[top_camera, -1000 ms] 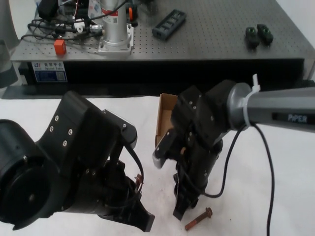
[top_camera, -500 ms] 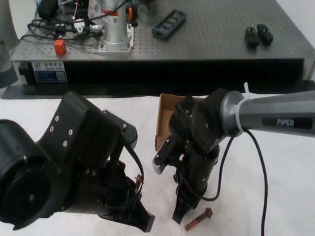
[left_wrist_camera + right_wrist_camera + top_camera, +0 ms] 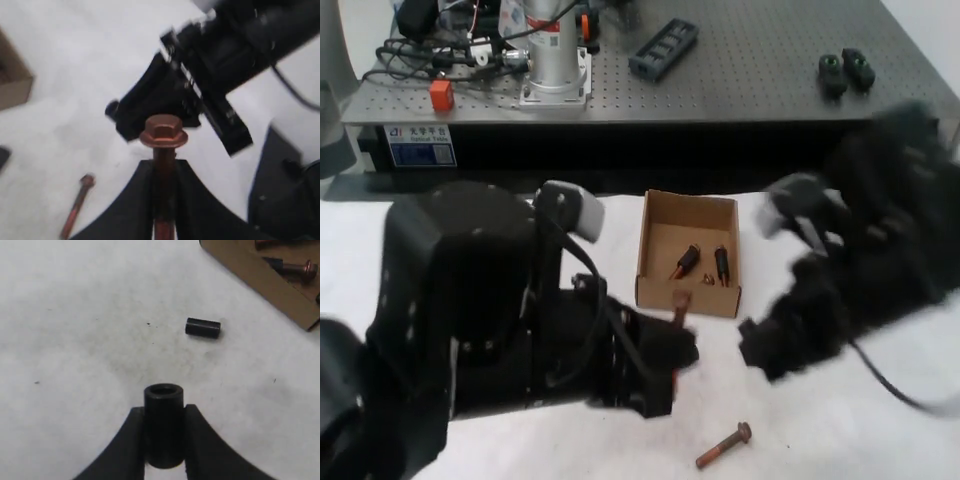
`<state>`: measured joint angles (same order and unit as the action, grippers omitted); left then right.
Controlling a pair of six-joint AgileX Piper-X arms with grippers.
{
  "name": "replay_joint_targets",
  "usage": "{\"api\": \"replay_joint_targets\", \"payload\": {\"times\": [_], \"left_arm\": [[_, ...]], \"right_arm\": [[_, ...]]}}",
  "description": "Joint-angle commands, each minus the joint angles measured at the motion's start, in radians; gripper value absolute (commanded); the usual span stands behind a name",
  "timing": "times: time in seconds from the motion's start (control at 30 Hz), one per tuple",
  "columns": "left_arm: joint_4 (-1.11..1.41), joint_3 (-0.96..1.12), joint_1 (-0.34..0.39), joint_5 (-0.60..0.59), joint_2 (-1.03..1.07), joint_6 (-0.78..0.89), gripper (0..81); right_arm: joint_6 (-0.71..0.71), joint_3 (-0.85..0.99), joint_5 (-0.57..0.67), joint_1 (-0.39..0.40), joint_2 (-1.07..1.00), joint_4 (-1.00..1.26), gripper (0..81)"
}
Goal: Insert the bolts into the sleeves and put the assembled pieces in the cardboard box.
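My left gripper (image 3: 163, 169) is shut on a copper bolt (image 3: 163, 136), held head-up; in the high view that bolt (image 3: 680, 304) stands just in front of the cardboard box (image 3: 652, 238). My right gripper (image 3: 164, 413) is shut on a black sleeve (image 3: 163, 410) with its bore facing outward, above the white cloth. The right arm (image 3: 850, 280) is blurred, to the right of the box, and also shows past the bolt head in the left wrist view. Three assembled pieces (image 3: 686, 262) lie in the box. A loose bolt (image 3: 725, 446) lies on the cloth near the front edge.
Another black sleeve (image 3: 203, 328) lies on the cloth near the box's wall (image 3: 252, 271). A perforated metal bench (image 3: 770, 70) with cables, a post and small parts stands behind the cloth. The left arm's bulk (image 3: 470, 320) covers the front left.
The right arm has swung off to the right, uncovering the box. The left arm has shifted and lifted its bolt up to the box's front wall.
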<state>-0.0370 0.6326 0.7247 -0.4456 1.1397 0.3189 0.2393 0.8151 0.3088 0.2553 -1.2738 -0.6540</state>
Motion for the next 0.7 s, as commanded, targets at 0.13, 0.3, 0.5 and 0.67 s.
{"api": "replay_joint_targets", "payload": {"times": [0.13,0.3,0.5,0.67], "left_arm": [[0.618,-0.069,-0.001,-0.133,0.062,0.330,0.6],[0.646,-0.067,-0.001,-0.195,0.129,0.403,0.6],[0.646,-0.067,-0.001,-0.195,0.137,0.406,0.6],[0.646,-0.067,-0.001,-0.195,0.137,0.408,0.6]], "right_arm": [[-0.397,-0.392,0.494,0.030,0.381,0.335,3.4],[-0.564,-0.473,0.491,0.099,0.414,0.608,3.4],[-0.629,-0.475,0.453,0.108,0.408,0.770,3.4],[-0.651,-0.475,0.434,0.108,0.408,0.820,3.4]]}}
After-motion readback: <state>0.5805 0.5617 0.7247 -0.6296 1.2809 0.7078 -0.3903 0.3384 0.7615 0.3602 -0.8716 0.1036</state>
